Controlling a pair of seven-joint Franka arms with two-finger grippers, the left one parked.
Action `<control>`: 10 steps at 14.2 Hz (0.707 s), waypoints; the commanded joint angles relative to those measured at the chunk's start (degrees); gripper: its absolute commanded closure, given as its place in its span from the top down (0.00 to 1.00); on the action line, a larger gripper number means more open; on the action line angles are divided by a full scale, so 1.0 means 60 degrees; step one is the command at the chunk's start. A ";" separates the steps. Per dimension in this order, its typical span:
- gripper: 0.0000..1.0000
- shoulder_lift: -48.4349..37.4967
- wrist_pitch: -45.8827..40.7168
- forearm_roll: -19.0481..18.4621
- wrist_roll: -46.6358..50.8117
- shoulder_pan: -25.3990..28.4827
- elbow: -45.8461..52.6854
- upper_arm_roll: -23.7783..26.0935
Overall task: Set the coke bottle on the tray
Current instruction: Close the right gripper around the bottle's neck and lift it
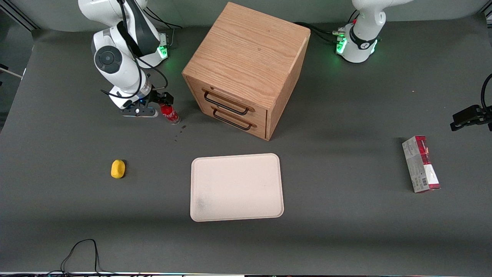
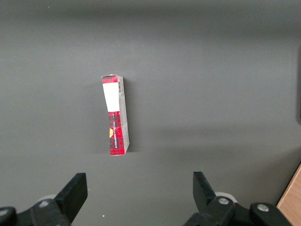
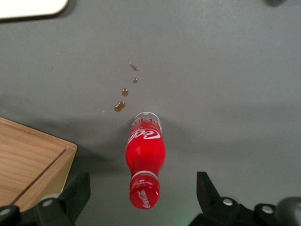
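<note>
Coke bottle [image 3: 145, 162] upright on bench [image 1: 77, 215], beside wooden drawer cabinet [image 1: 246, 69], toward working arm's end. End effector [image 3: 141, 197] directly above cap, fingers [image 3: 77, 193] spread wide either side of bottle, touching nothing, holding nothing. Bottle's long axis vertical, running straight down from end effector; straight descent should bracket neck. Small brown drips [image 3: 120, 106] on bench near base. Tray [image 1: 236, 187] nearer front camera than bottle, well apart, empty. Judgement: pre-grasp stage; carry to tray remains.
</note>
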 commanded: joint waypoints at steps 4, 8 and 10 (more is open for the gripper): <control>1.00 -0.0280 0.0707 0.0111 -0.0139 0.0189 -0.0642 -0.0120; 1.00 -0.0368 0.1043 0.0111 -0.0139 0.0247 -0.0920 -0.0120; 1.00 -0.0427 0.1191 0.0111 -0.0139 0.0306 -0.1081 -0.0120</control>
